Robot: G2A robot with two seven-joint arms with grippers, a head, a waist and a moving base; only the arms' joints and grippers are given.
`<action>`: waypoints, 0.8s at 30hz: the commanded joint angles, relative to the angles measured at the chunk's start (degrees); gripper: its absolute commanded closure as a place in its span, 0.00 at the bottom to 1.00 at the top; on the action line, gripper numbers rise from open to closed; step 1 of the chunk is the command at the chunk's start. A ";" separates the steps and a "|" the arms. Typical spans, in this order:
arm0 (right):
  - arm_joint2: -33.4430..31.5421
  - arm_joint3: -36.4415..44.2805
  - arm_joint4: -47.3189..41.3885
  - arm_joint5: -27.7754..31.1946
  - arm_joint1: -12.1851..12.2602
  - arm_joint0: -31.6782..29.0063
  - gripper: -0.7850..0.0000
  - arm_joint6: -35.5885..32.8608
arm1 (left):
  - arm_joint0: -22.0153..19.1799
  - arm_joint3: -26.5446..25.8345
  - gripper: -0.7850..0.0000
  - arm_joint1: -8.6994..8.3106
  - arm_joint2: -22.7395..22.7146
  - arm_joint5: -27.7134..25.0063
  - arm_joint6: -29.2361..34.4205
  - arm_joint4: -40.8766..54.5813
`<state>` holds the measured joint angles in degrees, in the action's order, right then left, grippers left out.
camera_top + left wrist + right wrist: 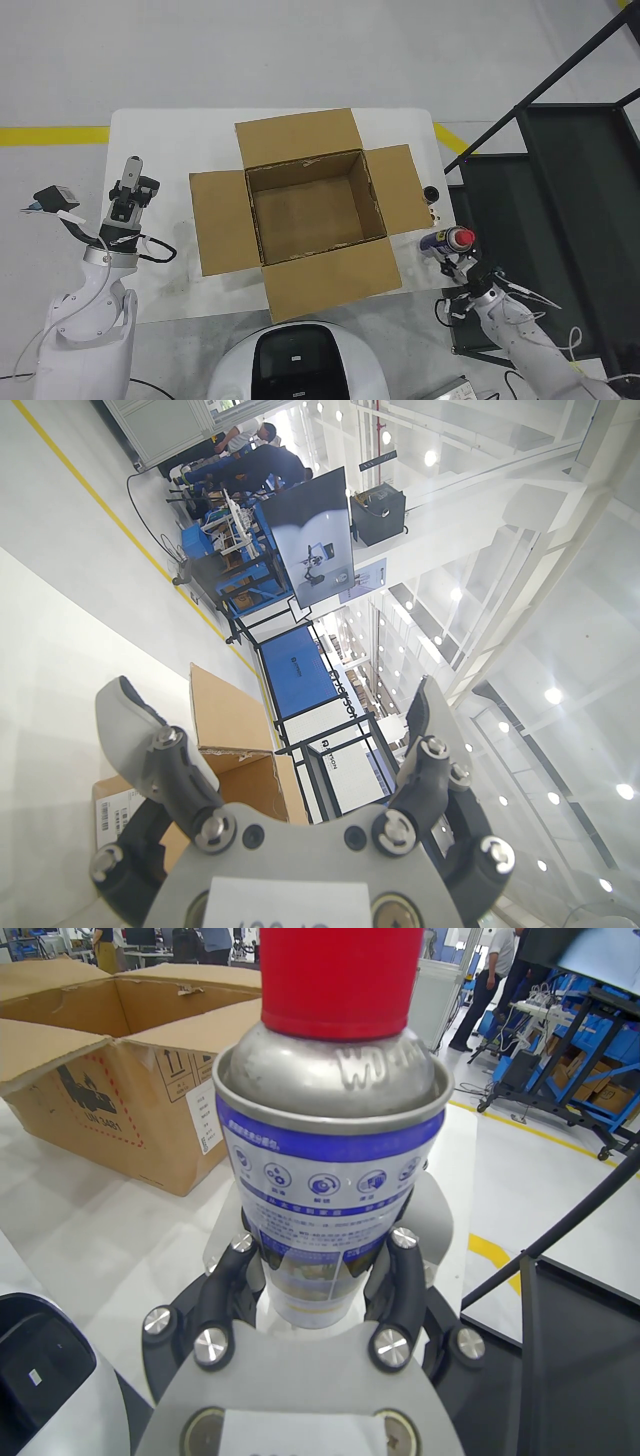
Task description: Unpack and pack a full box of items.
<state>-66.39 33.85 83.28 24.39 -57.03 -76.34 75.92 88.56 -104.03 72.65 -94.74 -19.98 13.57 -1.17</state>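
An open cardboard box [305,205] stands in the middle of the white table [160,135], its four flaps spread out and its inside bare. My right gripper [325,1238] is shut on a blue-labelled spray can [330,1163] with a red cap, held off the table's right edge; the can [449,240] lies beside the box's right flap in the top view. My left gripper [275,700] is open with nothing between its fingers, raised at the table's left edge [130,190], pointing past the box [235,725].
A small dark round object [431,193] sits at the table's right edge by the box's right flap. A dark metal rack [555,190] stands right of the table. Bare table surface lies left of the box.
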 commanded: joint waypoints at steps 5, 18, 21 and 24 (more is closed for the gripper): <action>-5.05 8.47 1.17 -2.01 2.57 -4.74 1.00 0.54 | 0.00 0.00 0.00 0.00 0.00 0.00 0.00 0.00; -21.55 45.31 -1.22 -9.43 6.36 -23.72 1.00 -17.42 | 0.00 0.00 0.00 0.00 0.00 0.00 0.00 0.00; -24.08 53.48 1.57 -16.82 6.34 -27.53 1.00 -22.25 | 0.00 0.00 0.00 0.00 0.00 0.00 0.00 0.00; -24.37 59.55 3.77 -20.45 6.09 -29.60 1.00 -26.00 | 0.00 0.00 0.00 0.00 0.00 0.00 0.00 0.00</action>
<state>-90.84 91.28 86.27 5.04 -50.86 -105.50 51.22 88.56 -104.03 72.65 -94.74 -19.98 13.57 -1.17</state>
